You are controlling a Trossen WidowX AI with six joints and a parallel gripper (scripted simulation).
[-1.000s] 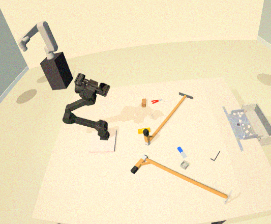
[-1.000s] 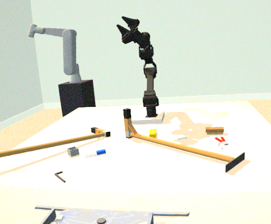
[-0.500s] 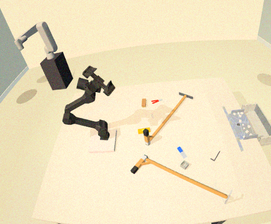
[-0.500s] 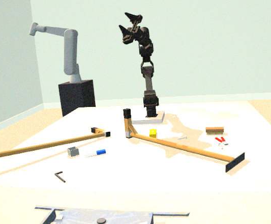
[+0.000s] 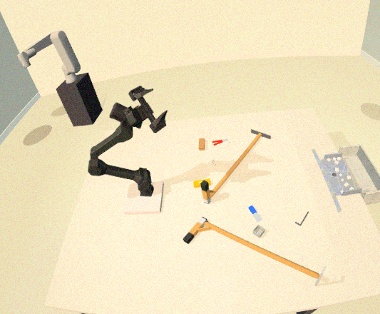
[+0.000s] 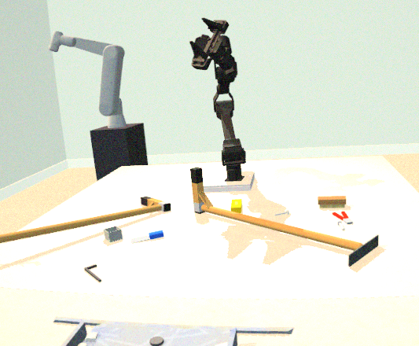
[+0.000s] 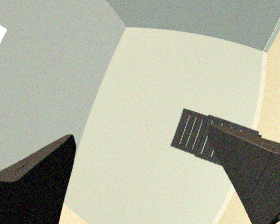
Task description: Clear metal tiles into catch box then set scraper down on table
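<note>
Holding nothing in the gripper, spread wide. Reach down to the table for the long scraper, probably the longer of 2; clamp firmly by its near-end grip, expecting stiff, nose-heavy handling.

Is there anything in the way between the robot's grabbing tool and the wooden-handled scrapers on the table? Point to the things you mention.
Nothing visible blocks it: the open tool (image 5: 160, 100) (image 6: 197, 31) is up in the air, and neither scraper, the dark-bladed one (image 5: 237, 164) (image 6: 281, 226) or the pale-bladed one (image 5: 266, 252) (image 6: 77, 224), has anything lying over its handle.
</note>
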